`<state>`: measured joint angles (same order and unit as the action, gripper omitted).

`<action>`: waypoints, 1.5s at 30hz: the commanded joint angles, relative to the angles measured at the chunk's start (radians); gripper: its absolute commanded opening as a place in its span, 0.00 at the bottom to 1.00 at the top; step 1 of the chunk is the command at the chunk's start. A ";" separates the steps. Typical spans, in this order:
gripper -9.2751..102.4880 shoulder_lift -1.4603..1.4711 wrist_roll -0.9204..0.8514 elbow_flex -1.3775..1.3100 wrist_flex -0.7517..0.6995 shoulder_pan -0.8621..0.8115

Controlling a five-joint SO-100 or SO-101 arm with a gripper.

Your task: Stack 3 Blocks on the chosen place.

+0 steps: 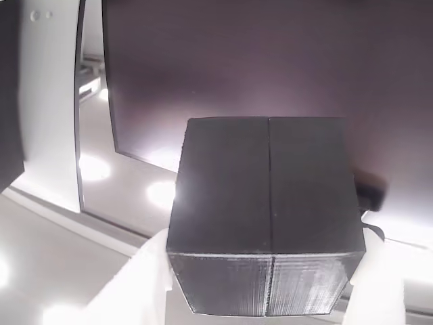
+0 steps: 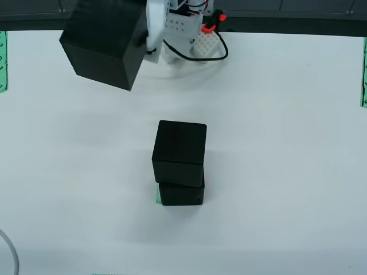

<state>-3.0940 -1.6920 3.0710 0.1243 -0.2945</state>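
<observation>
1. I judged the held block [image 1: 265, 217] to be light and stiff: a matte black cube with faintly ridged faces and slightly rounded edges, unlikely to deform or break. The ridges looked likely to give the pads some bite, so I rated it not very slippery.
2. To my eye the best hold was on 2 opposite flat side faces, near the middle of their height, so the cube would hang level and its underside stay free for setting down.
3. In the view that rides on the end effector [image 1: 267, 271], the white fingers [image 1: 139, 284] pinched that block from either side, with the cube between them and its top face towards the camera.
4. In the view from above, the same block [image 2: 103, 43] hung tilted at the upper left, clear of the white tabletop [image 2: 287, 143], beside the white arm.
5. The other 2 blocks [image 2: 179, 152] stood as a stack near the centre of that view, well apart from the carried one, towards the lower right of it.
6. A sliver of the green chosen place [image 2: 157, 196] showed at the stack's lower left edge; the upper cube sat slightly offset on the lower.
</observation>
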 commanded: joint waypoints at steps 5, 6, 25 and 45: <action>0.25 0.051 -0.009 0.091 0.219 0.097; 0.25 0.080 -0.005 0.087 0.235 0.107; 0.25 0.632 0.015 0.032 0.419 0.215; 0.25 0.655 0.104 -0.032 0.446 0.232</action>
<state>-2.4083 -1.5953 3.0726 0.5415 -0.0460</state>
